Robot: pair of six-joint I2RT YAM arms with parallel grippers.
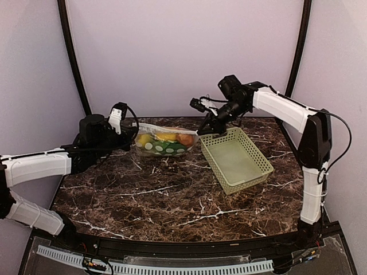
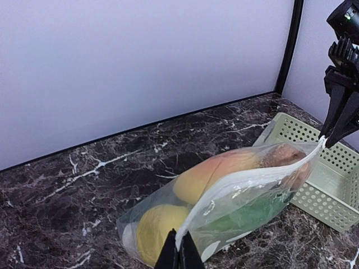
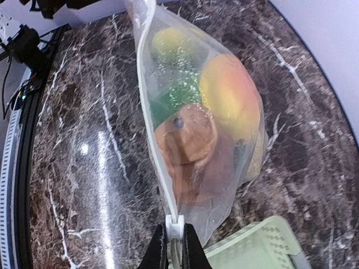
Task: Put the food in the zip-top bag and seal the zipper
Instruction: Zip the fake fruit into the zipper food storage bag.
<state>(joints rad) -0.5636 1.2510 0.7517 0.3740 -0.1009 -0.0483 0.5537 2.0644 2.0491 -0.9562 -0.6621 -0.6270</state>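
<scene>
The clear dotted zip-top bag (image 1: 163, 143) hangs stretched between my two grippers just above the marble table. The food sits inside it: yellow (image 2: 160, 230), orange-yellow (image 2: 216, 171), brown (image 3: 185, 137) and green (image 2: 255, 213) pieces. The whitish zipper (image 2: 252, 182) runs along the bag's top edge. My left gripper (image 1: 127, 133) is shut on the bag's left end of the zipper (image 2: 180, 242). My right gripper (image 1: 202, 130) is shut on the white zipper slider (image 3: 174, 230) at the bag's right end.
A light green slotted basket (image 1: 236, 159) stands on the table right of the bag, under my right arm, with nothing inside it. It also shows in the left wrist view (image 2: 331, 179). The wall is close behind the bag.
</scene>
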